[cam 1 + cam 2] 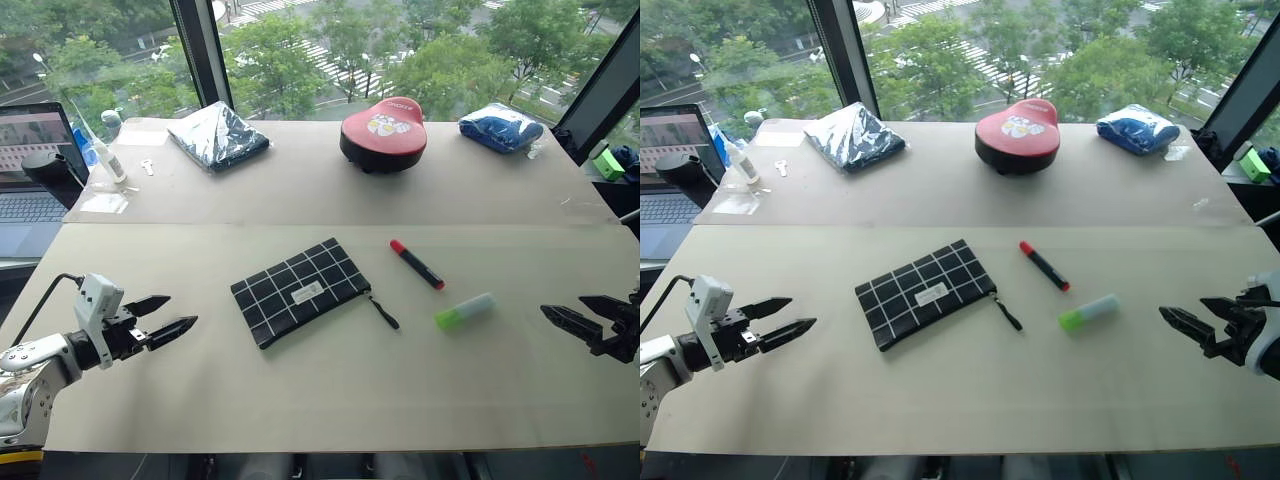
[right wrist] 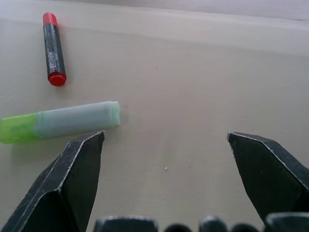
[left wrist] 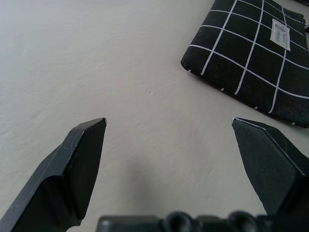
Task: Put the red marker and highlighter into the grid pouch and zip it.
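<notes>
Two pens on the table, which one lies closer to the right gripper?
The highlighter, stubby with a green cap, lies closer to the right gripper; the red marker lies beyond it, toward the grid pouch.

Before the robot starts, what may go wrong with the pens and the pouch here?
1. The marker and highlighter are round and lie loose on the table; a claw's touch may roll them away.
2. The pouch lies flat and looks zipped; it may slide when its pull cord is tugged.
</notes>
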